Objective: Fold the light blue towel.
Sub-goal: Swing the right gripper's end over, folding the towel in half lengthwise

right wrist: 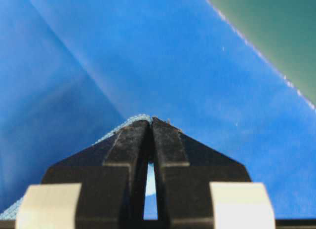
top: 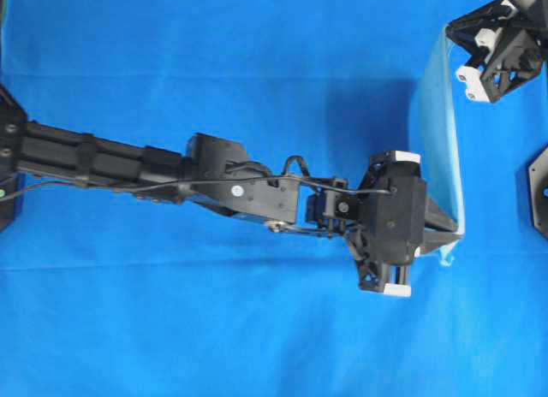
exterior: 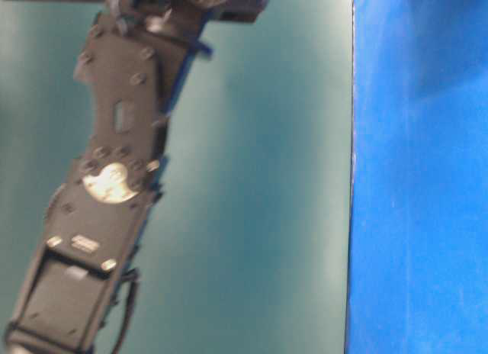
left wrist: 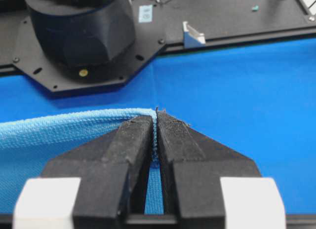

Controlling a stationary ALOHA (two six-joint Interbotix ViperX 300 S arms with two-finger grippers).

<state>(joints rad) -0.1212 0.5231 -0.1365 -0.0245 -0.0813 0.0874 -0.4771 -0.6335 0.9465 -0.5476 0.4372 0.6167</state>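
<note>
Above the royal-blue cloth (top: 171,328), I have both grippers (top: 443,230) (top: 458,50) pinching the light blue towel (top: 437,132) mid-fold; next, carry both corners across evenly.

The light is bright and even from above. In the overhead view the long black robot arm (top: 214,179) drops a soft dark shadow on the big deep-blue cloth (top: 171,328). The table-level view is blurry. The right wrist view looks sharp near the fingers and fuzzy far away.
</note>
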